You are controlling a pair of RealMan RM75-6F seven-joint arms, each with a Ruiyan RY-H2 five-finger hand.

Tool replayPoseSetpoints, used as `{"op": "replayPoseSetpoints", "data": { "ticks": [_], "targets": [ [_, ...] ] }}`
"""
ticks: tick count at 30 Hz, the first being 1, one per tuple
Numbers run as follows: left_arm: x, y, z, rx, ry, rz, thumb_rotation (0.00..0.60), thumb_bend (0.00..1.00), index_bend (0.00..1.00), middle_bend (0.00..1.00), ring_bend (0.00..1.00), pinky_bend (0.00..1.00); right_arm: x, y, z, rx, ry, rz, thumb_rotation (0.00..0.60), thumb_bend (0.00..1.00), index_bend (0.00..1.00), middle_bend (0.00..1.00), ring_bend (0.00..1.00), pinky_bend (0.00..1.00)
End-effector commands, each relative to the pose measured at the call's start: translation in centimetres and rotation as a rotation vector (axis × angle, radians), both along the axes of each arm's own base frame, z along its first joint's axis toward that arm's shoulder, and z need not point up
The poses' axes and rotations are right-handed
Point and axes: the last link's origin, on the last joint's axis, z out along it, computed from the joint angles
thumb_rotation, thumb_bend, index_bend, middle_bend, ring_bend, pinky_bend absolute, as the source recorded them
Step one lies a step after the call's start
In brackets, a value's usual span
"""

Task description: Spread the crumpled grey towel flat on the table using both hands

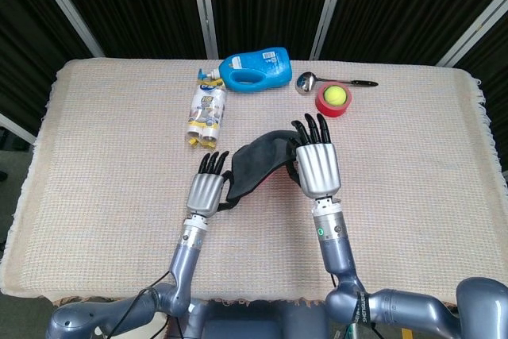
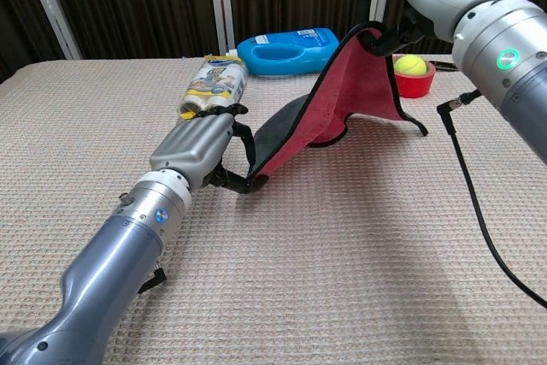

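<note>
Chest view is showing the right hand pinching the top corner of the towel and holding it up above the table, red side facing the camera. The left hand is meeting the towel's low corner, fingers curling around the dark edge. Labels on the blue jug and white pack of rolls are too small to read.

arms: blue-grey metallic tubes, rounded joints | wrists: paler silver collars; green lit dot on right, blue dot on left | left hand: ribbed silver back, black fingers | right hand: same silver back, black fingers | cables: thin black leads looping from each forearm
</note>
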Motion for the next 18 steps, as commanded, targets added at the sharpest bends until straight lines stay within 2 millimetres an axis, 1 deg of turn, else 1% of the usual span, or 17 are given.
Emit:
{"op": "replayPoseSetpoints", "data": {
  "ticks": [1, 8, 13, 18],
  "targets": [
    [0.1, 0.1, 0.2, 0.005, -0.003, -0.013, 0.6, 0.29, 0.54, 0.06, 0.0, 0.02, 0.0, 0.0, 0.1, -0.001, 0.0, 0.0, 0.6, 0.61, 0.65, 0.25, 0.12, 0.09],
    [-0.1, 0.2, 0.6, 0.002, -0.008, -0.021, 0.6, 0.39, 0.62, 0.07, 0.0, 0.02, -0.2, 0.2, 0.2, -0.003, 0.002, -0.004, 0.6, 0.61, 0.65, 0.25, 0.12, 0.09],
    [-0.2, 0.3, 1.0, 0.005, -0.011, -0.022, 0.6, 0.41, 0.66, 0.08, 0.0, 0.02, -0.4, 0.2, 0.3, -0.007, 0.005, -0.006, 0.6, 0.61, 0.65, 0.25, 0.12, 0.09],
    [-0.1, 0.3, 1.6, 0.016, -0.009, -0.036, 0.6, 0.42, 0.64, 0.08, 0.0, 0.02, -0.7, 0.3, 0.4, -0.005, 0.007, -0.01, 0.6, 0.61, 0.65, 0.25, 0.12, 0.09]
  ]
}}
